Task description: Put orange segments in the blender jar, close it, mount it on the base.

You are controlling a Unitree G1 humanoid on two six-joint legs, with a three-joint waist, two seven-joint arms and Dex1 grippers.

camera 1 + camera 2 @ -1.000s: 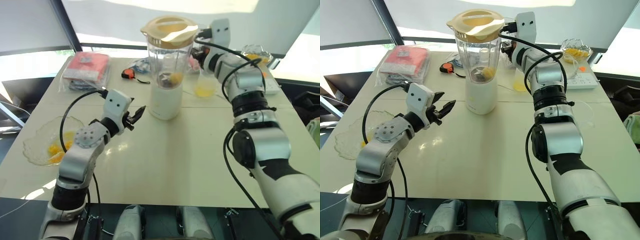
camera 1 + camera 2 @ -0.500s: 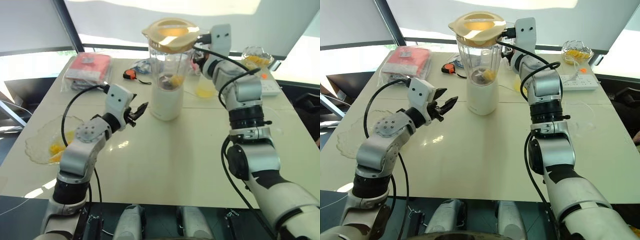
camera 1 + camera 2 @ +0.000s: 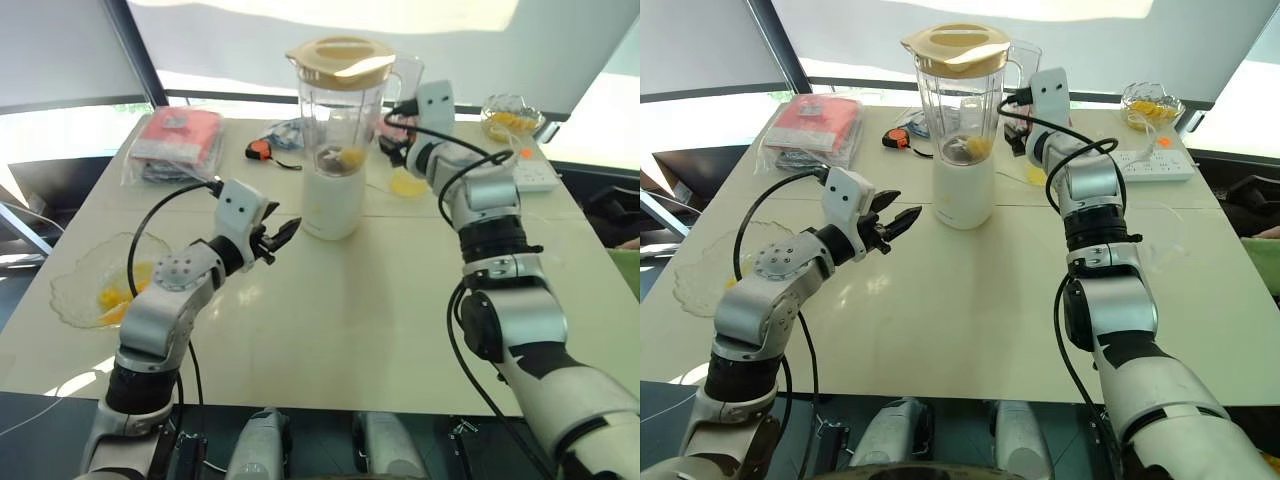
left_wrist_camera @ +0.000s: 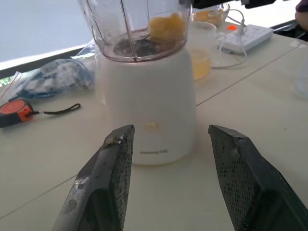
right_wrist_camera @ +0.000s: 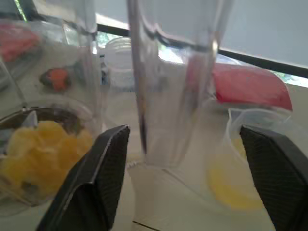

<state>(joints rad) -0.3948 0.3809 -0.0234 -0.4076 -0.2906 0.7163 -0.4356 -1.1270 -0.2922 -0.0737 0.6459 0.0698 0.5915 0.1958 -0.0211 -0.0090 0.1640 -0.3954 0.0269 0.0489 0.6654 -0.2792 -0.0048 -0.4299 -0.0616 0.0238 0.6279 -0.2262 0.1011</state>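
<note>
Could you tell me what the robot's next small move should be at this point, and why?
Probably draw the right end effector back from the jar's handle, as the work looks done. The blender jar stands upright on the base with its cream lid on and orange segments inside. The right end effector's fingers are spread wide beside the handle, gripping nothing.

Both arms were built of silver-grey and white rounded segments joined by black rings. Black cables looped along each forearm to white camera housings. Textured black fingers (image 4: 108, 187) were fitted.
</note>
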